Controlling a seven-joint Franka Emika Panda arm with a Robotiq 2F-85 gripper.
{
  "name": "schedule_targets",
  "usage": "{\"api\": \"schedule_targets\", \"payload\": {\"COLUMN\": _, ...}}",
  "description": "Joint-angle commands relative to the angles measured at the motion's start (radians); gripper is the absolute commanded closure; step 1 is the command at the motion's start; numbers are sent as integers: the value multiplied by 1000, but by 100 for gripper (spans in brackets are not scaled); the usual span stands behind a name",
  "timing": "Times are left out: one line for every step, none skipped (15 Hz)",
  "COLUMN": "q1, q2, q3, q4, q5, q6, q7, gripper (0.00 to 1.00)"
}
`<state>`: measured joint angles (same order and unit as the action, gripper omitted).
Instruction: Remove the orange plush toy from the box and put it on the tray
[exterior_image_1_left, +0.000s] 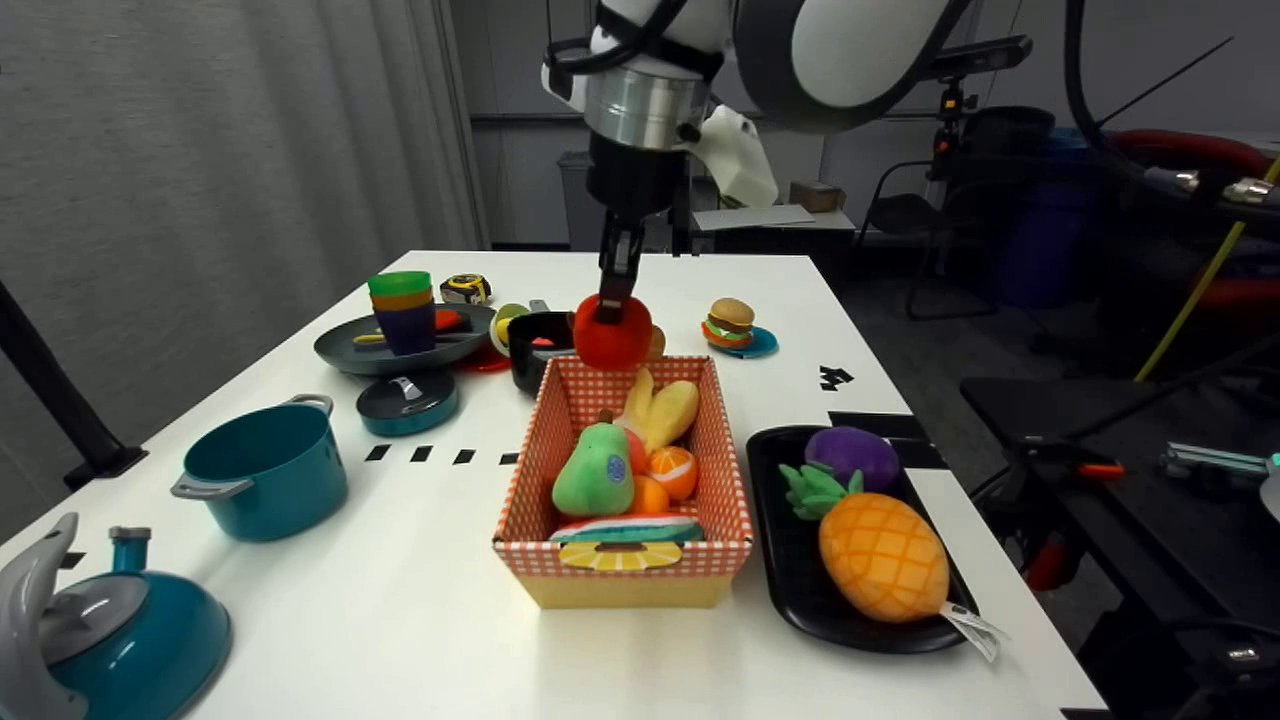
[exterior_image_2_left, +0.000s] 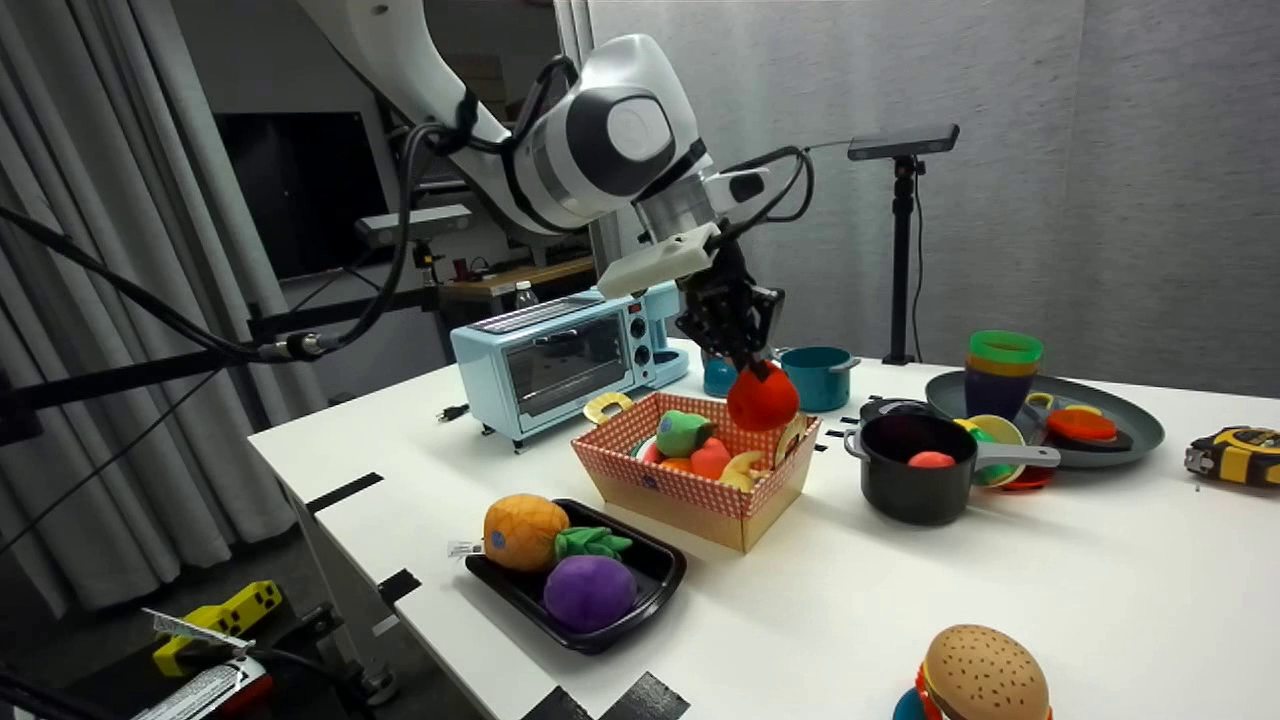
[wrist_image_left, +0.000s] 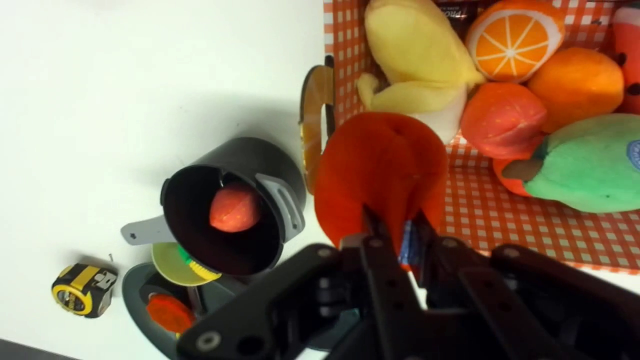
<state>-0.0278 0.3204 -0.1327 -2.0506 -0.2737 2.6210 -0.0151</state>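
Note:
The orange plush toy, a round red-orange plush, is held in my gripper and shows in both exterior views (exterior_image_1_left: 608, 345) (exterior_image_2_left: 763, 403) and in the wrist view (wrist_image_left: 375, 155). I see no green top on it. My gripper (exterior_image_1_left: 613, 305) is shut on it; the fingertips press into the plush in the wrist view (wrist_image_left: 397, 220). The toy hangs above the end of the box (exterior_image_1_left: 630, 592) near the black pot. The box (exterior_image_2_left: 665, 505) holds several other plush fruits. The black tray (exterior_image_1_left: 785, 570) lies beside the box (exterior_image_2_left: 655, 560) and holds a pineapple plush (exterior_image_1_left: 885, 560) and a purple plush (exterior_image_1_left: 853, 458).
A black pot (exterior_image_2_left: 915, 490) with a red plush inside stands close to the box. A teal pot (exterior_image_1_left: 265, 475), kettle (exterior_image_1_left: 140, 640), large pan (exterior_image_2_left: 1130, 440) with stacked cups (exterior_image_2_left: 1000, 375), toy burger (exterior_image_1_left: 730, 322) and toaster oven (exterior_image_2_left: 565, 365) stand around. The tray is near the table edge.

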Motion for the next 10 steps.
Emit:
{"api": "schedule_targets", "payload": {"q1": -9, "q2": -175, "q3": 9, "q4": -151, "q5": 4, "q6": 26, "q7": -12, "gripper": 96}}
{"api": "schedule_targets", "payload": {"q1": -11, "q2": -211, "q3": 13, "q4": -178, "q5": 9, "q6": 24, "q7": -14, "gripper": 96}}
{"api": "schedule_targets", "payload": {"q1": -14, "q2": -248, "q3": 17, "q4": -211, "q5": 16, "q6": 22, "q7": -18, "gripper": 96}}
{"api": "schedule_targets", "payload": {"q1": -15, "q2": -283, "q3": 20, "q4": -245, "q5": 23, "q6": 18, "q7": -21, "gripper": 96}}
{"api": "schedule_targets", "payload": {"q1": -16, "q2": -318, "q3": 23, "q4": -279, "q5": 28, "q6": 14, "q7": -22, "gripper": 96}}
{"api": "schedule_targets", "payload": {"q1": -15, "q2": -353, "q3": 26, "q4": -314, "q5": 29, "q6": 3, "q7": -20, "gripper": 96}}
{"api": "schedule_targets", "payload": {"q1": -16, "q2": -382, "q3": 28, "q4": -343, "q5": 31, "q6": -5, "q7": -19, "gripper": 96}}
{"api": "schedule_targets", "payload": {"q1": -16, "q2": -414, "q3": 35, "q4": -381, "q5": 69, "q6": -18, "q7": -42, "gripper": 96}}
{"api": "schedule_targets", "payload": {"q1": -13, "q2": -441, "q3": 38, "q4": -410, "q5": 102, "q6": -28, "q7": -55, "gripper": 96}}
{"api": "schedule_targets", "payload": {"q1": -12, "q2": -461, "q3": 39, "q4": -444, "q5": 115, "q6": -34, "q7": -47, "gripper": 96}}
